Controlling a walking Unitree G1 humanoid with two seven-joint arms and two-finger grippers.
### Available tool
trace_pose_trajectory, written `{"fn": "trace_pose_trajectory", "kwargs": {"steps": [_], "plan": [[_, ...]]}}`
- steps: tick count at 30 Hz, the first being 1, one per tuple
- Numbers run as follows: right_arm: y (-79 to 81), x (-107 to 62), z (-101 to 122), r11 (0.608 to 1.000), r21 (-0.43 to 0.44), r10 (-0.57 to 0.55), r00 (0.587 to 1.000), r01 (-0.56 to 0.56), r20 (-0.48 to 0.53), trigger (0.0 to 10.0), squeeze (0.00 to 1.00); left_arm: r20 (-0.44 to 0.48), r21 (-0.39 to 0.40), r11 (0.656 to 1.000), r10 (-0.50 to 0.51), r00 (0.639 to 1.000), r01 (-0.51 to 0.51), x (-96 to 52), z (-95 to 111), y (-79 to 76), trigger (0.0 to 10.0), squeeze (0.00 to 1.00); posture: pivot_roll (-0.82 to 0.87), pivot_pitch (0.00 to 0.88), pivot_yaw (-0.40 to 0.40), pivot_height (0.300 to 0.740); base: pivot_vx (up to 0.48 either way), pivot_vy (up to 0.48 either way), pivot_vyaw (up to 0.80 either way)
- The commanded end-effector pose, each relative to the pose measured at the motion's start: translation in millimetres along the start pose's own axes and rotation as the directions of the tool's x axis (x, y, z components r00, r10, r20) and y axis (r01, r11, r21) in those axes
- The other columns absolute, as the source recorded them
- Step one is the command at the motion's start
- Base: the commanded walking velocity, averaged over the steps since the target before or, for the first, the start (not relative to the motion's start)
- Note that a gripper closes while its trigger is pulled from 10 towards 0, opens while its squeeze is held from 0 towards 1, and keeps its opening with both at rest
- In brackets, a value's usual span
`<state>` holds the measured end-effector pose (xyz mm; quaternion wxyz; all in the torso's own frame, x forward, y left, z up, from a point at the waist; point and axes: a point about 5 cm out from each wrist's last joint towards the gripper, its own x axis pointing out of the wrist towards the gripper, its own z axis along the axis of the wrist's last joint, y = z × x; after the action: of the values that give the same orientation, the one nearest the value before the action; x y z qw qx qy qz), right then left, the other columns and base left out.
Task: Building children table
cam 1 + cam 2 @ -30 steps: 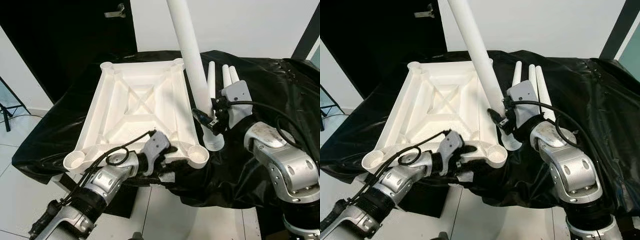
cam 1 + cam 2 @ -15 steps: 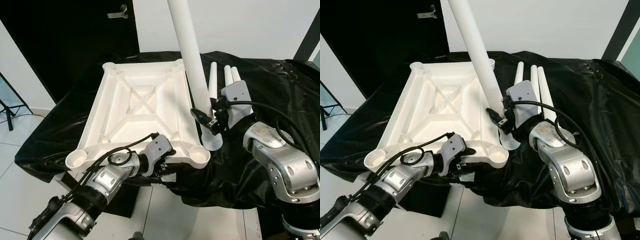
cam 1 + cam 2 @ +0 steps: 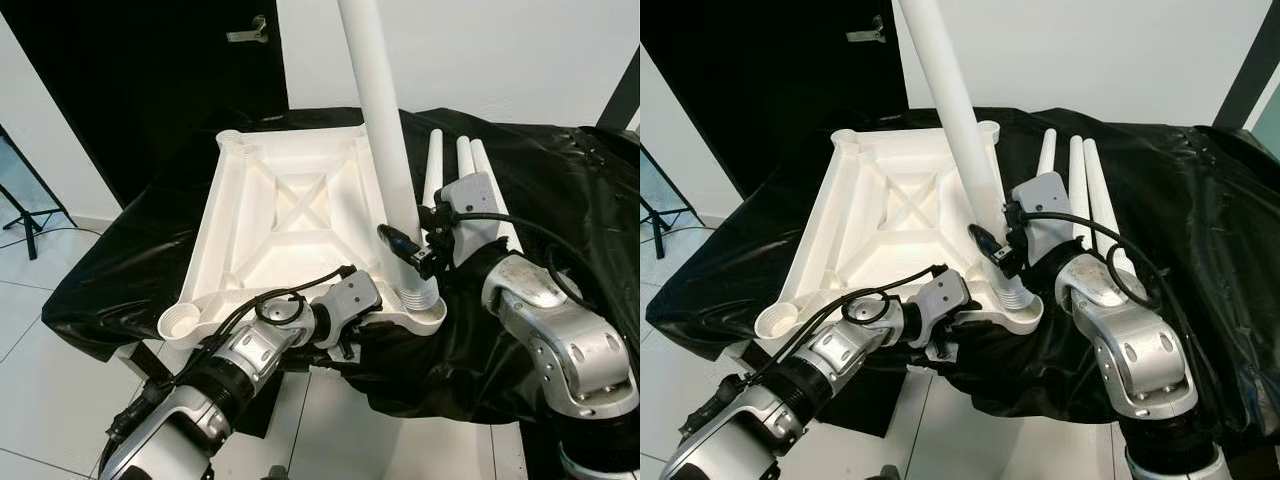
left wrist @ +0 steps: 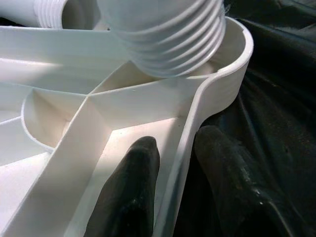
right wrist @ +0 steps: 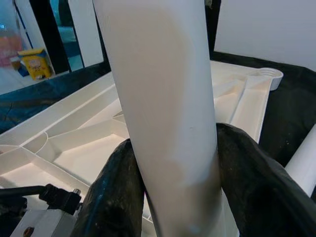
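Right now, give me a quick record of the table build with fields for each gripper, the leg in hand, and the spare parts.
tabletop: white tabletop upside down on black cover
left gripper: left gripper pinches tabletop's near rim
right gripper: right gripper clamps the table leg
leg state: upright, slightly tilted, threaded end at near-right corner socket
spare parts: three spare legs lying on the cover

white tabletop (image 3: pixel 290 210), white leg (image 3: pixel 385 140), black cover (image 3: pixel 560 190)
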<state>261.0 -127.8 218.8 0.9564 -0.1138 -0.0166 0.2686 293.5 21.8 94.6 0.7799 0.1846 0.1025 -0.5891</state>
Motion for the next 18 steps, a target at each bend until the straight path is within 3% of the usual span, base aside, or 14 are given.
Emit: {"fn": "trace_pose_trajectory", "kwargs": {"steps": [1,9,14,18], "plan": [[1.8,-3.5,-7,0.999,0.028,0.019,1.000,-0.018,-0.011,10.0,0.00,-0.069,-0.024,1.000,0.000,0.998,-0.002,2.8,-15,-5.0,10.0,0.00,0.13,0.000,0.030,0.740,0.000,0.000,0.00],[0.1,-21.4,-40,0.998,0.066,0.005,0.998,-0.001,-0.060,10.0,0.00,-0.063,-0.024,1.000,0.010,0.998,-0.011,2.0,-18,-2.8,10.0,0.00,0.12,0.000,0.035,0.740,0.000,0.000,0.00],[-0.3,-33.3,-64,0.989,0.139,-0.028,0.996,0.040,-0.086,10.0,0.00,-0.061,-0.026,1.000,0.013,0.998,-0.015,1.2,-20,-2.6,10.0,0.00,0.12,0.000,0.039,0.740,0.000,0.000,0.00],[0.2,-36.8,-70,0.987,0.151,-0.034,0.995,0.048,-0.094,10.0,0.00,-0.060,-0.027,1.000,0.013,0.998,-0.015,1.1,-20,-2.4,10.0,0.00,0.12,0.000,0.044,0.740,0.000,0.000,0.00]]}}
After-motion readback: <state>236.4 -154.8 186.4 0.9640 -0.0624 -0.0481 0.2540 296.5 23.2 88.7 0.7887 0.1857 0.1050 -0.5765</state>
